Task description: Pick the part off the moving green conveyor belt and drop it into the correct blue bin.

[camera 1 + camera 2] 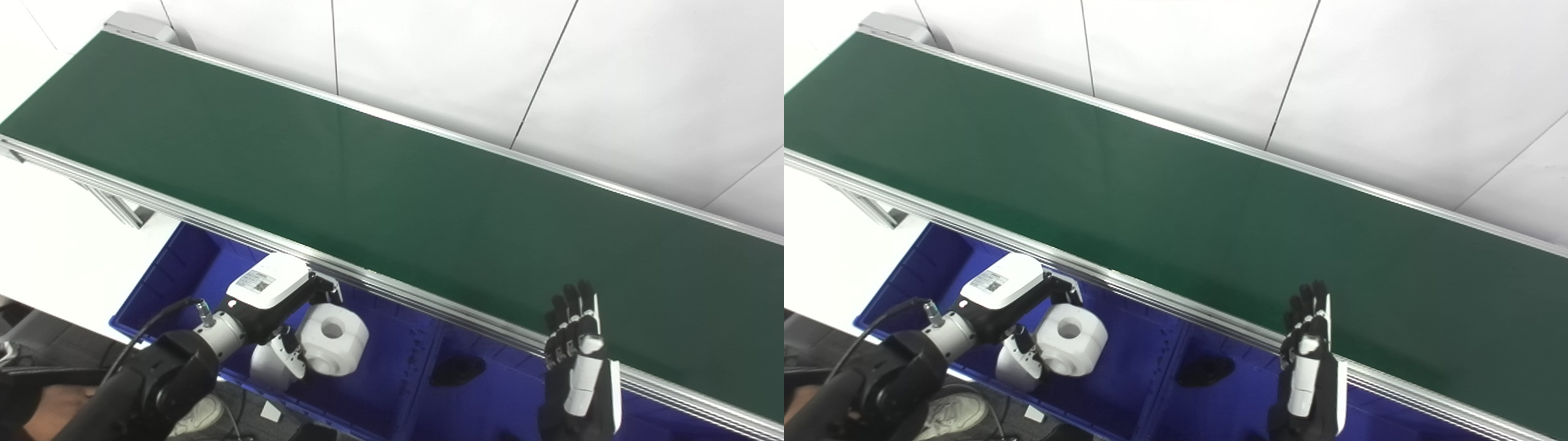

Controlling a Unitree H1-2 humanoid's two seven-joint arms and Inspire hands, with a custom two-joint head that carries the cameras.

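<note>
A white chunky part with a round hole [334,340] hangs over the left blue bin [166,269], below the front rail of the green conveyor belt [367,184]. My left hand [275,300] is shut on it, dark fingers over its top and the thumb under its near side. No part lies on the visible stretch of belt. My right hand [579,361] stands upright and open with fingers straight, just in front of the belt's rail, above the right blue bin [490,398].
A small black object [456,369] lies on the floor of the right bin, close to the divider between the bins. The aluminium rail [429,303] runs along the belt's near edge above the bins. White wall panels rise behind the belt.
</note>
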